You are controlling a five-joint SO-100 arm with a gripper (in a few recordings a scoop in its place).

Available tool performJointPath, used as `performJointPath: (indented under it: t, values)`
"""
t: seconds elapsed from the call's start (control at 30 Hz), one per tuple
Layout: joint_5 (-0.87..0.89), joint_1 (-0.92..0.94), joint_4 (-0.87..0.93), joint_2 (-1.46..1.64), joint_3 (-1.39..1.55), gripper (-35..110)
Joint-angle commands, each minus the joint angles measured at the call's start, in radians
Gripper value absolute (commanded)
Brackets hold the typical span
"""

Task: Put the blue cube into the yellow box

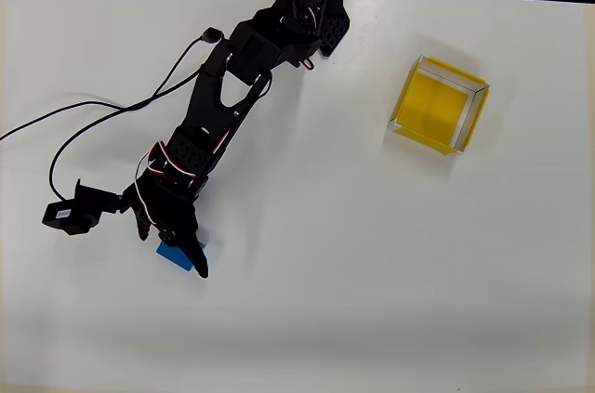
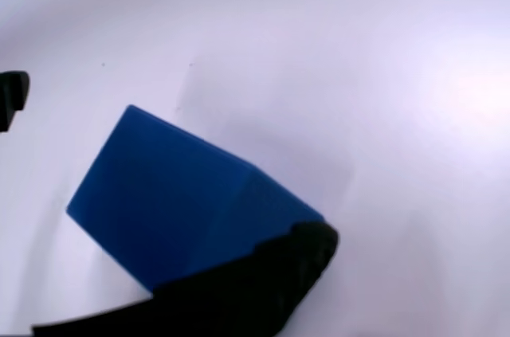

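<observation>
A matte, bright-blue cube (image 2: 183,201) with plain flat faces is seen lying on the smooth white desk (image 1: 372,272), directly beneath the black end effector (image 1: 177,242). In the wrist view one dark finger (image 2: 263,281) hangs in front of the cube's lower right part, and the cube is turned diagonally. The cube is not pinched yet. The square yellow box (image 1: 437,105), thin pale walls around a yellow floor, is set well apart, up and right of the end effector in the overhead view.

all-black SO-100 arm (image 1: 228,105), blocky servo housings, red-and-white wires at the joints, black cables trailing off — matte black gripper (image 1: 177,240)
</observation>
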Motion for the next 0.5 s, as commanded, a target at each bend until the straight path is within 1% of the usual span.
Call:
performJointPath:
  t: [0.0, 0.47]
  values:
    - [-0.015, -0.009, 0.012, 0.054, -0.117, 65]
    - [-0.034, -0.026, 0.029, 0.008, -0.115, 58]
